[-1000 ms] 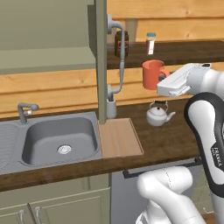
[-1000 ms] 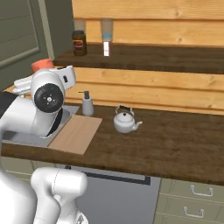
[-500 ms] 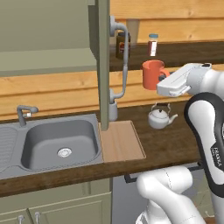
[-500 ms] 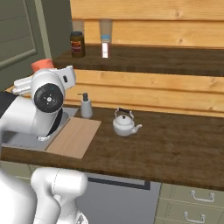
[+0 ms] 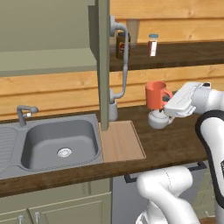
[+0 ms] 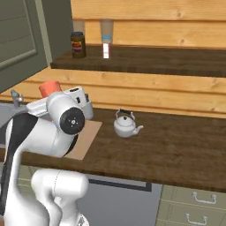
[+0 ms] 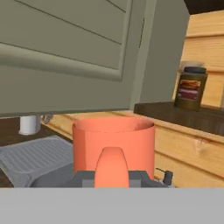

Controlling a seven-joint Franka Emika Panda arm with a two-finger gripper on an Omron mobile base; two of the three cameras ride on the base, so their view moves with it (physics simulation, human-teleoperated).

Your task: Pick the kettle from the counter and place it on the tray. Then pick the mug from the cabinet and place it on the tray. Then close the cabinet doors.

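Your end effector (image 5: 165, 99) holds the mug (image 5: 156, 94) by its handle, in the air right of the tray (image 5: 121, 141) and above the tabletop (image 5: 175, 141); it looks rigid, light, smooth and breakable, so the handle seems the surest hold.

arm bent forward, tool (image 5: 162, 99) clamped on the mug (image 5: 155, 94).

orange-red mug (image 5: 155, 94), tan tray (image 5: 121, 141) (wood-grained)

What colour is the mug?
Orange-red, plain; the mug shows best in the hand view.
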